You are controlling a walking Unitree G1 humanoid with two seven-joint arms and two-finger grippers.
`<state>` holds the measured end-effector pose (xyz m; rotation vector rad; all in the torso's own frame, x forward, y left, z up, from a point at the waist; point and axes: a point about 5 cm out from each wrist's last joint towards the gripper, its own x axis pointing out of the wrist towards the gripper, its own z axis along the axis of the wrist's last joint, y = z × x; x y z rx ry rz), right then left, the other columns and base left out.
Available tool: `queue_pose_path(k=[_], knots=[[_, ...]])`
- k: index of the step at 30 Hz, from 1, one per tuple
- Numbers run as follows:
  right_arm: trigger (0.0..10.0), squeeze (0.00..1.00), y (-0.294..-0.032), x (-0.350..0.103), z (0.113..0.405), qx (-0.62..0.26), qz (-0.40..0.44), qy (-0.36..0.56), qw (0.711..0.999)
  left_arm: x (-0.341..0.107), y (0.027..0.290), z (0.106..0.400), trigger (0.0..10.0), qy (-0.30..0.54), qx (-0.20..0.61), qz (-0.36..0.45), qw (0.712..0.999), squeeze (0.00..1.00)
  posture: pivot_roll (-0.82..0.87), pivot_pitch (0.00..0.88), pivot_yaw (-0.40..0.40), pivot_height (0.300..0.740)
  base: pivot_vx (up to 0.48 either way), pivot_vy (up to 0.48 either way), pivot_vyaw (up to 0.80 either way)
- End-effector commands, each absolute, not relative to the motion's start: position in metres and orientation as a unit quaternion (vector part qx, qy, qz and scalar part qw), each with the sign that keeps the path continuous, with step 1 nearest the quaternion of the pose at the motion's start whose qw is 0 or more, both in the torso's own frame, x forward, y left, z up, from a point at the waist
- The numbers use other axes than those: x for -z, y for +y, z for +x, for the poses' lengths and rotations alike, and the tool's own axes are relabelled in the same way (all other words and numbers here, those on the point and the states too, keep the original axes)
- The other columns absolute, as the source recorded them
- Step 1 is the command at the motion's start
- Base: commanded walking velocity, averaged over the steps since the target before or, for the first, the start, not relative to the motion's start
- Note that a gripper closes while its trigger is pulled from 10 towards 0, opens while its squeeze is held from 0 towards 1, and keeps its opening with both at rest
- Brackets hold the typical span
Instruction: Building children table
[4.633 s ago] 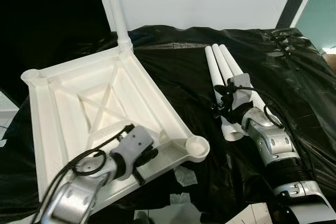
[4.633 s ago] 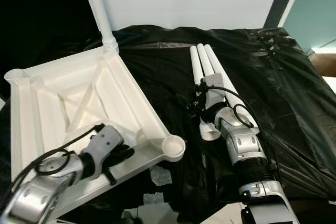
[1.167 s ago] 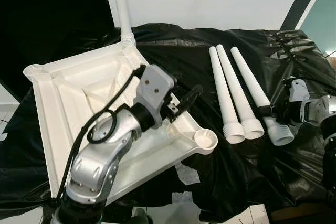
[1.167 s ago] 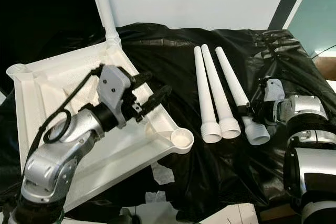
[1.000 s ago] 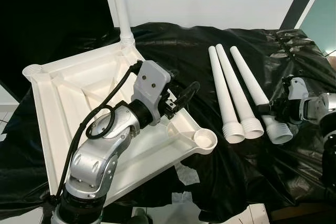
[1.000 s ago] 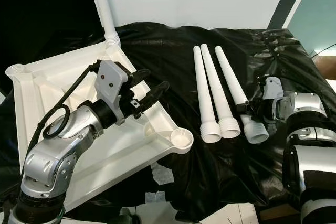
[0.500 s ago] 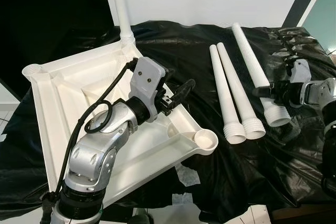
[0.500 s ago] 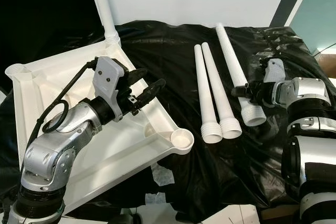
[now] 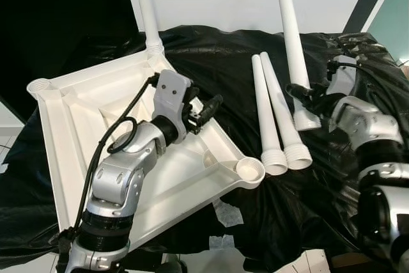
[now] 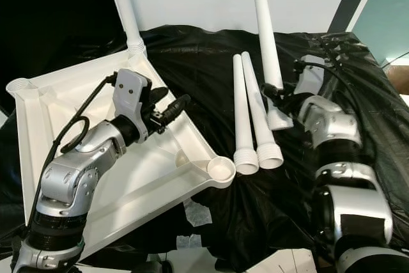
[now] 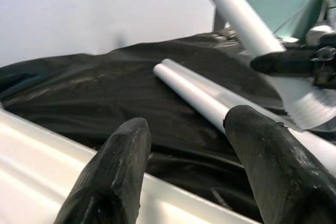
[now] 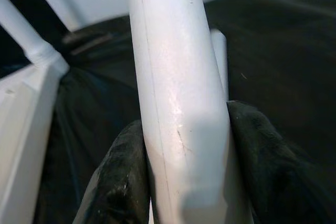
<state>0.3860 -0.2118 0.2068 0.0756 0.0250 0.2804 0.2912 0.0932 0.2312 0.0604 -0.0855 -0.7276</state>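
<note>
A black-sheeted surface carries the upturned tabletop and two loose legs.

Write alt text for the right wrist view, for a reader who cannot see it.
The right gripper's two black fingers clamp a white table leg that runs up the frame. Behind lie black sheeting, another white leg, and a corner of the white tabletop with a leg already fitted.

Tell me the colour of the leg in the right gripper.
White; the leg shows best in the right wrist view.
</note>
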Motion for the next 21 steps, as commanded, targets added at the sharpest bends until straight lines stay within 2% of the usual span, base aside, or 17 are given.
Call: queue_pose_path(k=[1,9,14,21], knots=[[10.0,0.0,-0.201,-0.207,0.383,-0.148,0.024,-0.011,0.989,-0.234,0.097,0.296,10.0,-0.053,0.328,0.028,0.943,0.0,0.1,0.051,0.002,0.74,0.0,0.0,0.0],[10.0,0.0,-0.185,-0.203,0.377,-0.168,0.016,-0.042,0.985,-0.237,0.094,0.294,10.0,-0.064,0.343,0.002,0.937,0.0,0.1,0.047,0.004,0.74,0.0,0.0,0.0],[10.0,0.0,-0.165,-0.199,0.372,-0.196,-0.007,-0.074,0.978,-0.243,0.088,0.295,10.0,-0.075,0.372,-0.043,0.924,0.0,0.1,0.04,0.001,0.74,0.0,0.0,0.0],[10.0,0.0,-0.151,-0.201,0.369,-0.217,-0.023,-0.097,0.971,-0.248,0.083,0.295,10.0,-0.086,0.399,-0.064,0.911,0.0,0.09,0.027,0.002,0.74,0.0,0.0,0.0]])
